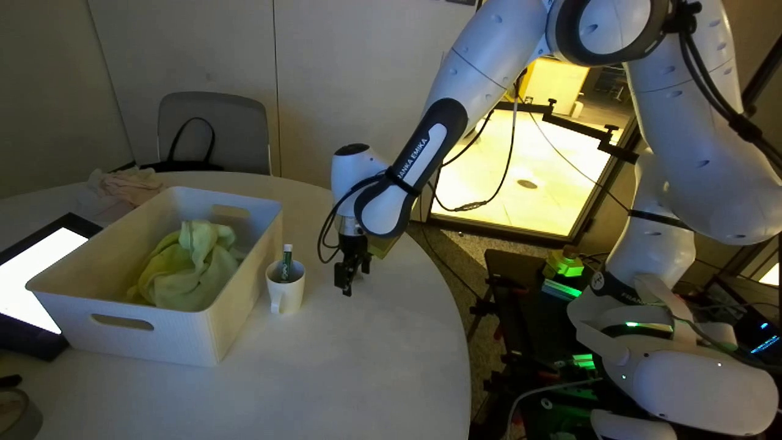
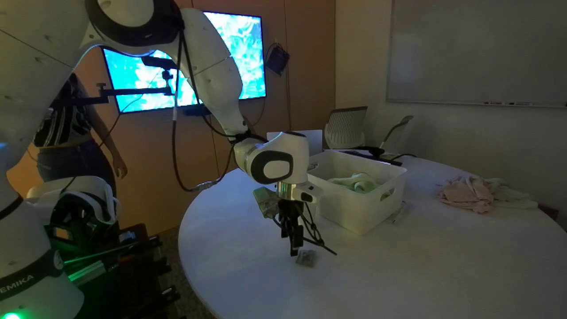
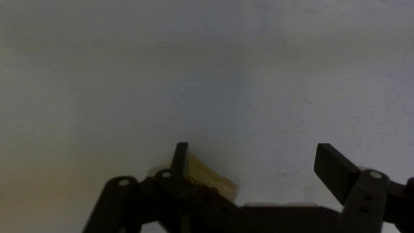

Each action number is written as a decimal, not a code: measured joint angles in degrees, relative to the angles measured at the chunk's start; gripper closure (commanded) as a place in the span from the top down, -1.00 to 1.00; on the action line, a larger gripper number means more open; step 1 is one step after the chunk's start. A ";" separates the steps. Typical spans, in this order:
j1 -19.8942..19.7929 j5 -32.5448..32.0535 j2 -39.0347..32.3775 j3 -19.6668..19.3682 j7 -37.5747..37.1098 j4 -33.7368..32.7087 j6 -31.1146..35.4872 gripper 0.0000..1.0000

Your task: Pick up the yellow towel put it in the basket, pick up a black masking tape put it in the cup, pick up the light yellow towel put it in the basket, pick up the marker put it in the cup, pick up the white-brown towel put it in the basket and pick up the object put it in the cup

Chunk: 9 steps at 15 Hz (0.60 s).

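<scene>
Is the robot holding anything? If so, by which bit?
No, nothing is held: the fingers are spread apart, and the small packet lies on the table close by.

Your basket (image 1: 177, 337) looks like textured, matt plastic; the towels (image 1: 197, 263) inside it are soft, matt cloth. The cup (image 1: 291, 297) is smooth-walled. Your arm (image 1: 479, 73) looks like glossy plastic, with a shiny, metal-looking collar (image 2: 285, 191), and your gripper (image 3: 252, 147) is matt. The table (image 1: 366, 373) is smooth and matt.

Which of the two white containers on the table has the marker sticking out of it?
The small round cup: the marker pokes above its rim. The other, the large rectangular basket, holds crumpled yellow-green cloth instead.
</scene>
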<state>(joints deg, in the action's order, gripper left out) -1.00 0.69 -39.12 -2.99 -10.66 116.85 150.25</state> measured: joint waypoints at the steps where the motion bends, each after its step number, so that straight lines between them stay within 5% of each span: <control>1: -0.18 0.01 -0.45 0.14 0.58 -0.51 0.00 1.00; 9: -3.13 0.20 -2.32 1.38 5.88 -3.40 0.00 1.00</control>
<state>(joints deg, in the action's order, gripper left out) -4.13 0.89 -41.44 -1.61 -4.78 113.45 150.25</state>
